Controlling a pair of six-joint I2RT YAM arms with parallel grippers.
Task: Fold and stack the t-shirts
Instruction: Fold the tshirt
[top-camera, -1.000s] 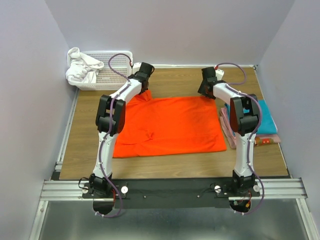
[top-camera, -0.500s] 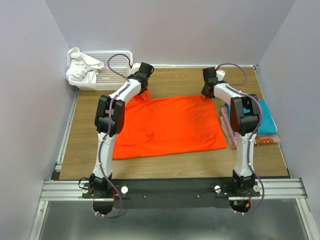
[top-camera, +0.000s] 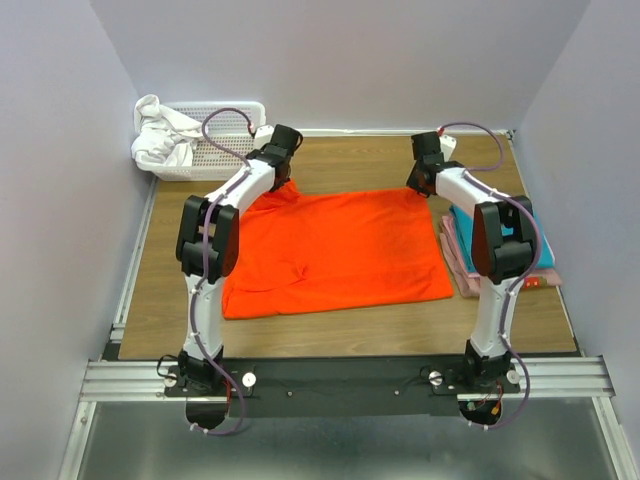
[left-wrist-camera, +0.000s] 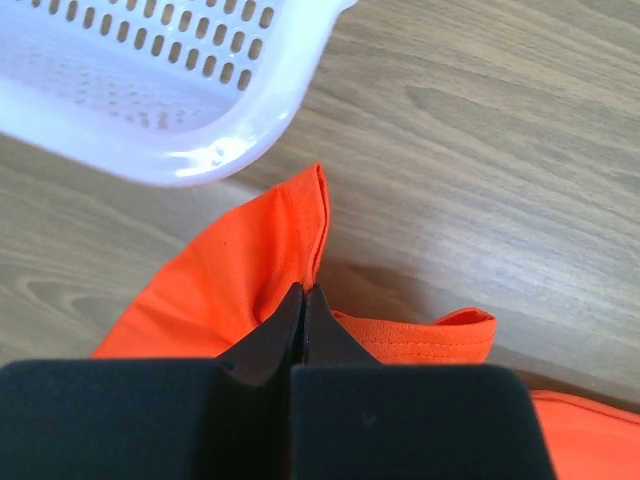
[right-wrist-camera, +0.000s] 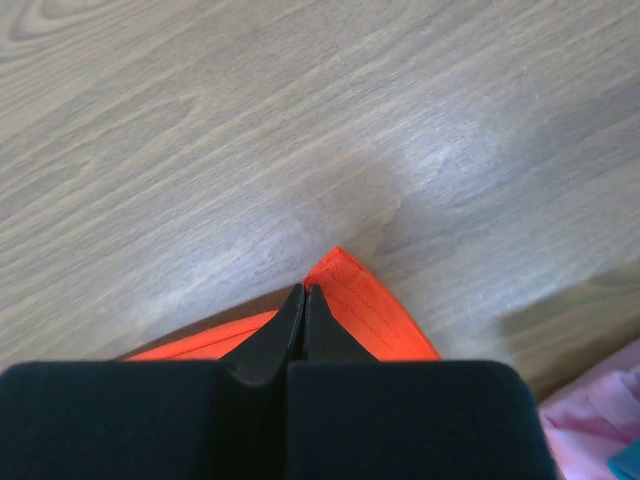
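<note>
Since a second ago both elbows have swung outward, the left one more, and both wrists have risen a little at the far edge of the orange t-shirt (top-camera: 335, 250). The shirt itself has barely shifted.

The left gripper (left-wrist-camera: 303, 302) is pinched tight on the shirt's far-left corner, with cloth bunched up between the fingers, just beside the rim of the white basket (top-camera: 225, 140). The right gripper (right-wrist-camera: 303, 298) is pressed together on the far-right corner, with only the hemmed tip poking out past the fingers.

The shirt lies spread mostly flat in the middle of the wooden table (top-camera: 350, 325), with a small wrinkle near its left-centre and the left sleeve area rumpled.

Progress: a stack already sits at the right edge of the table, with a teal shirt (top-camera: 535, 240) on top, a pink shirt (top-camera: 458, 262) under it and a bit of something patterned (top-camera: 530, 282) at the near end. It looks folded, so some shirts seem done.

The orange one is not folded yet. Both far corners are held, so this reads as the start of its first fold. It still needs its folds, then to go on the stack.

A white garment (top-camera: 160, 140) hangs over the basket's left end. It is probably still to do, but I can't tell what it is.
</note>
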